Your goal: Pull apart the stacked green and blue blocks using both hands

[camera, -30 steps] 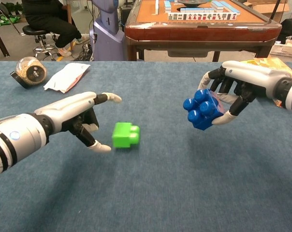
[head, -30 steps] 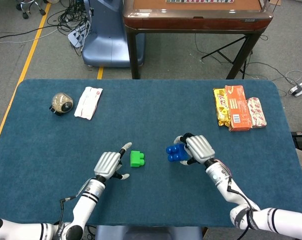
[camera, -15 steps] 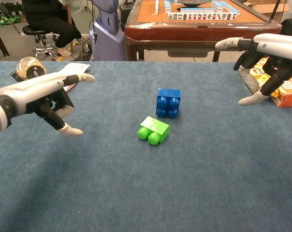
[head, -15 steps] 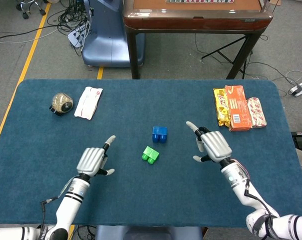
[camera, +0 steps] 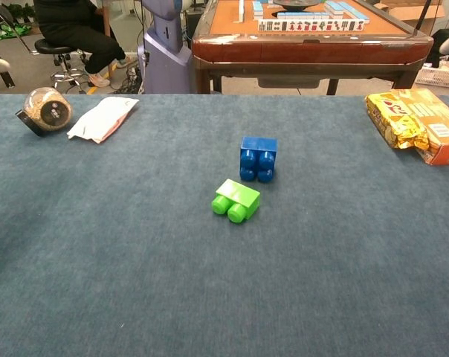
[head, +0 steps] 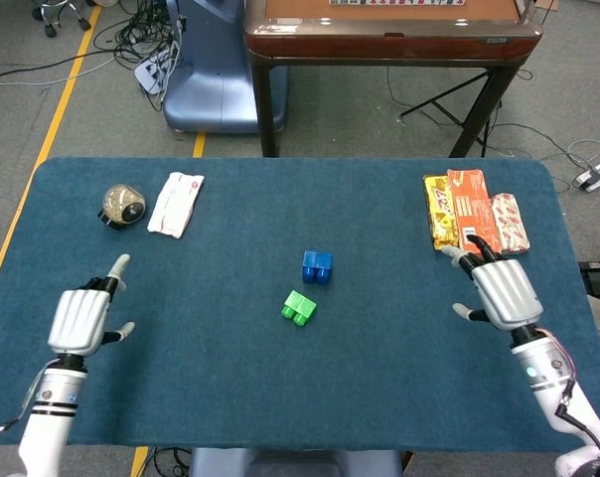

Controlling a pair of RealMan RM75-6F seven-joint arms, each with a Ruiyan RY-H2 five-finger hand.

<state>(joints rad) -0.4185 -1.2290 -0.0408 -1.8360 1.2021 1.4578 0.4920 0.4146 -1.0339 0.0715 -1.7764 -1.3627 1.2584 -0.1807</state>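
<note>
The blue block and the green block lie apart on the blue table, the green one just in front and a little left of the blue one, both on their sides. My left hand hovers open near the table's left edge, far from the blocks. My right hand hovers open near the right side, just in front of the snack packets. Neither hand holds anything. In the chest view only a blurred sliver of each hand shows at the frame edges.
Snack packets lie at the back right. A round jar and a white packet lie at the back left. A wooden table stands behind the blue one.
Both hands have drawn outward, left hand to the left edge, right hand to the right, almost leaving the chest view. The two blocks have stayed still on the table since half a second ago.
</note>
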